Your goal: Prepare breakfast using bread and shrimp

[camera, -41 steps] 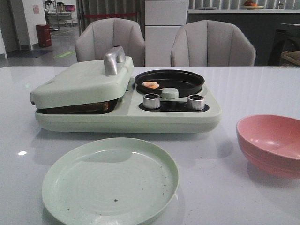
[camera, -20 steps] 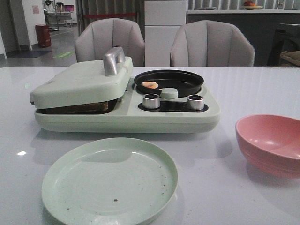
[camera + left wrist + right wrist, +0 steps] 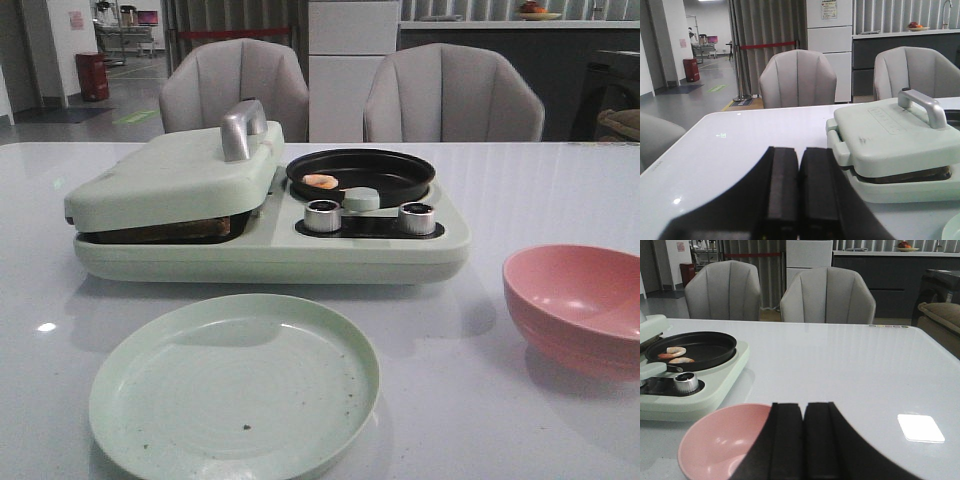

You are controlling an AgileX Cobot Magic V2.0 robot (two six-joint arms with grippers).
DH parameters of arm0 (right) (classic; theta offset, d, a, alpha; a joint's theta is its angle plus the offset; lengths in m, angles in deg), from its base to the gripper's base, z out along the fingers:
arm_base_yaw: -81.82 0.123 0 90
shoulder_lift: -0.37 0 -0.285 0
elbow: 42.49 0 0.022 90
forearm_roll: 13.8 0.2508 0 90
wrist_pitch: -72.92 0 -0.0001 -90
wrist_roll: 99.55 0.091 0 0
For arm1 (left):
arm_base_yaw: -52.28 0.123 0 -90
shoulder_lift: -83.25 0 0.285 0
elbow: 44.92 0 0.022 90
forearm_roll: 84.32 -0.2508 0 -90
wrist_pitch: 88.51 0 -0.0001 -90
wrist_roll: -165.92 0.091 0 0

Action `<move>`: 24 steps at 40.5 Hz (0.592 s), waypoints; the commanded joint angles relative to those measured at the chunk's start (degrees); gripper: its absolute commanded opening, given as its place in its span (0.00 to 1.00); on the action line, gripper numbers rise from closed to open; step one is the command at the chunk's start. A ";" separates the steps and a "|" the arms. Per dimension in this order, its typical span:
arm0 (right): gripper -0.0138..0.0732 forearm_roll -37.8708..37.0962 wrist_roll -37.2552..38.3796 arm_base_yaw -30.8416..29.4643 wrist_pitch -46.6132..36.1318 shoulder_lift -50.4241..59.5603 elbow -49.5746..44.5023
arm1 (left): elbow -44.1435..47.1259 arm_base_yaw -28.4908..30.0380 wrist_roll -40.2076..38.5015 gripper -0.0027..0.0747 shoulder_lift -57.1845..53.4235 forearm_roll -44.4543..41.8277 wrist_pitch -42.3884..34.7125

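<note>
The bread shows only as a brown edge point(image 3: 185, 229) in the gap under the shut lid point(image 3: 175, 175) of the pale green breakfast maker; the left wrist view also shows that edge point(image 3: 920, 175). Shrimp point(image 3: 320, 181) lies in the maker's round black pan point(image 3: 375, 172). In the right wrist view two shrimp pieces point(image 3: 676, 351) lie side by side in that pan. My left gripper point(image 3: 799, 155) is shut and empty, well above the table, nearer the front than the maker and off to its left. My right gripper point(image 3: 803, 410) is shut and empty, held up at the near side of the pink bowl point(image 3: 720, 440). Neither gripper shows in the front view.
A pale green plate point(image 3: 235, 385) lies in front of the maker. The pink bowl point(image 3: 580, 305) stands at the right front. Two silver knobs point(image 3: 323, 215) sit on the maker's front. Two grey chairs point(image 3: 235, 90) stand behind the table.
</note>
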 commanded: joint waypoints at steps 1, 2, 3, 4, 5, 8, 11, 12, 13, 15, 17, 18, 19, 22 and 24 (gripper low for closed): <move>0.18 -1.69 -0.68 -0.29 -5.55 1.31 0.89 | 1.75 -0.36 -0.70 0.16 -1.12 0.14 -5.16; 0.18 -2.05 -0.68 -0.58 -5.55 1.31 0.89 | 1.75 -0.36 -0.70 0.16 -1.12 0.14 -5.16; 0.18 -2.22 -0.68 -0.94 -5.61 1.31 0.89 | 1.75 -0.36 -0.70 0.16 -1.12 0.14 -5.16; 0.18 -2.22 -0.68 -1.17 -5.61 1.31 0.89 | 1.75 -0.36 -0.70 0.16 -1.12 0.14 -5.16; 0.18 -2.22 -0.63 -1.36 -5.61 1.31 0.89 | 1.75 -0.36 -0.70 0.16 -1.12 0.14 -5.16; 0.18 -2.22 -0.63 -1.45 -5.61 1.31 0.89 | 1.75 -0.36 -0.70 0.16 -1.12 0.14 -5.16; 0.18 -2.22 0.31 -1.44 -5.61 1.31 0.89 | 1.75 -0.36 -0.70 0.16 -1.12 0.14 -5.16; 0.18 -2.22 0.77 -1.44 -5.61 1.31 0.89 | 1.75 -0.36 -0.70 0.16 -1.12 0.14 -5.16; 0.18 -2.22 1.30 -1.48 -5.61 1.31 0.89 | 1.75 -0.36 -0.70 0.16 -1.12 0.14 -5.16; 0.18 -2.22 1.57 -1.48 -5.61 1.31 0.89 | 1.75 -0.36 -0.70 0.16 -1.12 0.14 -5.16; 0.18 -2.22 1.57 -1.48 -5.61 1.31 0.89 | 1.75 -0.36 -0.70 0.16 -1.12 0.14 -5.16; 0.18 -2.22 1.57 -1.48 -5.61 1.31 0.89 | 1.75 -0.36 -0.70 0.16 -1.12 0.14 -5.16; 0.18 -2.22 1.57 -1.48 -5.61 1.31 0.89 | 1.75 -0.36 -0.70 0.16 -1.12 0.14 -5.16; 0.18 -2.22 1.56 -1.48 -6.12 1.31 0.89 | 1.75 -0.36 -0.70 0.16 -1.12 0.14 -5.16; 0.18 -2.22 1.56 -1.48 -6.80 1.31 0.89 | 1.75 -0.36 -0.70 0.16 -1.12 0.14 -5.16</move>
